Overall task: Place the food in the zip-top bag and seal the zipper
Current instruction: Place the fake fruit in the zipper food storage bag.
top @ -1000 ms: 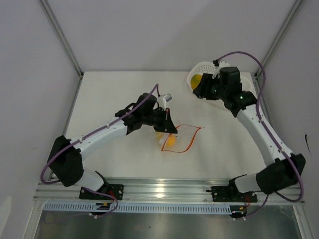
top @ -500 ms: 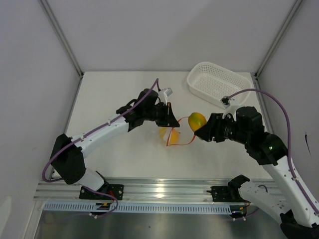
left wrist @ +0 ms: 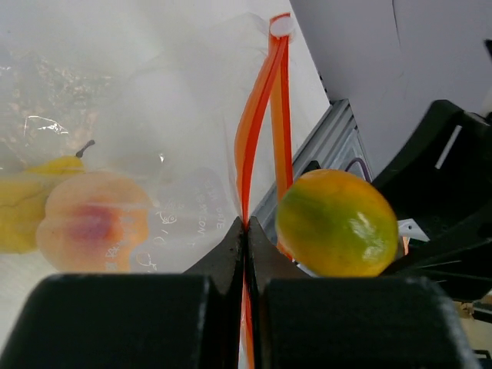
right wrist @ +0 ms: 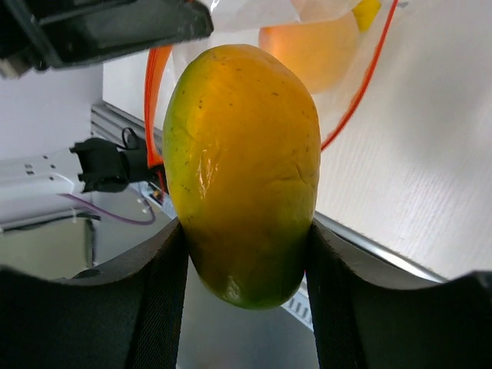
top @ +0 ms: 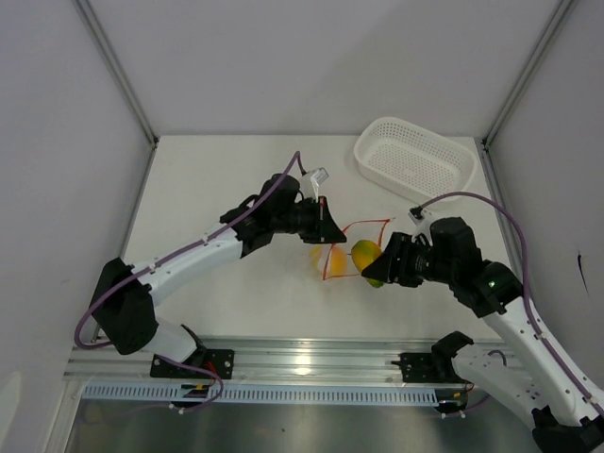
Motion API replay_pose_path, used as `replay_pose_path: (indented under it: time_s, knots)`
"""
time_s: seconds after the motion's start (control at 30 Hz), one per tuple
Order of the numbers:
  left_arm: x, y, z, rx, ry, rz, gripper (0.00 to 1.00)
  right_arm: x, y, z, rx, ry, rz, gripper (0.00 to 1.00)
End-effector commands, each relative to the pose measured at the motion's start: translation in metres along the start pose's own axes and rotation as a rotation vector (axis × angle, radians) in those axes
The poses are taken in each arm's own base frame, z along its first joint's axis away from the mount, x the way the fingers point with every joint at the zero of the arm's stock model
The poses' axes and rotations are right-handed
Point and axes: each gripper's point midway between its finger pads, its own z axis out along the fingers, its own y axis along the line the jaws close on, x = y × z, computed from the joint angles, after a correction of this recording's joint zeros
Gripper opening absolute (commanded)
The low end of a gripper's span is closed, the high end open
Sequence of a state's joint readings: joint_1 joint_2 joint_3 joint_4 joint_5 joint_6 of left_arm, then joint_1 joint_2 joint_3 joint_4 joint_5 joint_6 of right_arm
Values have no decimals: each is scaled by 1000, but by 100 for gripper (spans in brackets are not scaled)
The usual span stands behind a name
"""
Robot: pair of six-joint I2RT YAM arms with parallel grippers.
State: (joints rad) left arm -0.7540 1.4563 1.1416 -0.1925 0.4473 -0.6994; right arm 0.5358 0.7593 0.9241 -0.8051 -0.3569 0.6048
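1. A white table (top: pixel 208 179) carries the scene, with a perforated basket (top: pixel 360 151) at its far right corner, well apart from the work.
2. The zip-top bag (left wrist: pixel 154 115) lies mid-table with its mouth turned toward the right arm. An orange fruit (left wrist: pixel 92 231) and a yellow fruit (left wrist: pixel 31 207) are already inside.
3. The right gripper (right wrist: pixel 244 231) is clamped on the mango (right wrist: pixel 242 169), whose long axis points out ahead of the fingers. It sits just beside the bag's mouth, so the push looks to run leftward.
4. The left gripper (left wrist: pixel 246 227) is pinched tight on the zipper (left wrist: pixel 261 115), lifting one lip so the mouth gapes.
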Motion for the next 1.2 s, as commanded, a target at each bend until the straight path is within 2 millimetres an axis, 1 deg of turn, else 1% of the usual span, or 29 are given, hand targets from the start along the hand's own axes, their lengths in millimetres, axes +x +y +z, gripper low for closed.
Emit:
replay_pose_path:
  time_s: [0.0,0.03,0.07,0.13,0.17,0.23,0.27,0.3,0.37,0.4,0.43,0.5,0.53,0.57,0.6,0.67,0.7,0.73,0.77,0.83,0.97,1.03,1.1,1.13,1.17]
  knots:
    - [-13,-37,-6,96,-69,61,1,-13,13,8,-47,-51,112,0]
    - [-12,-37,-3,85,-78,61,1,-17,7,12,-12,-72,142,0]
    - [-12,-39,0,98,-77,55,1,-19,7,14,3,-70,196,0]
    - [-10,-48,2,139,-62,71,1,-30,16,16,-20,-96,237,0]
    - [-10,-51,2,145,-68,85,1,-33,14,20,2,-93,260,0]
    - [-7,-54,2,150,-72,103,1,-42,17,20,20,-102,280,0]
    - [-4,-50,2,140,-69,100,1,-39,11,21,61,-88,315,0]
    - [-4,-52,-1,140,-76,99,1,-39,5,26,99,-80,342,0]
    - [-1,-52,-3,144,-75,108,0,-40,5,27,105,-78,389,5]
    - [-2,-57,-9,152,-93,124,1,-41,6,27,103,-82,400,11]
    - [-3,-55,-10,145,-106,128,1,-43,11,26,80,-95,397,24]
    - [-1,-51,-10,135,-122,122,1,-46,11,24,69,-118,406,34]
    - [-1,-52,-10,139,-121,116,1,-50,10,20,72,-158,404,46]
    - [1,-54,-10,150,-104,121,1,-50,8,21,70,-168,405,53]
    - [-2,-59,-11,155,-102,133,0,-51,9,19,61,-180,399,59]
    - [-3,-57,-10,144,-110,147,1,-57,12,13,58,-203,379,88]
    - [-3,-56,-9,143,-111,147,1,-57,11,12,65,-208,357,92]
    - [-4,-53,-6,134,-105,142,1,-56,9,10,77,-208,349,99]
    - [-1,-51,-4,132,-93,137,1,-56,8,9,81,-211,337,100]
    - [-2,-57,-2,156,-82,146,1,-58,8,8,82,-218,305,99]
    - [-4,-59,0,163,-75,164,1,-61,11,4,86,-214,235,99]
    - [-3,-57,0,150,-70,174,1,-65,12,-3,100,-224,200,99]
    - [-6,-59,-2,150,-75,180,1,-67,7,-10,136,-236,143,100]
    - [-7,-60,-3,153,-76,188,1,-72,12,-16,130,-253,119,99]
    - [-8,-62,-4,151,-72,191,0,-73,10,-21,143,-257,77,99]
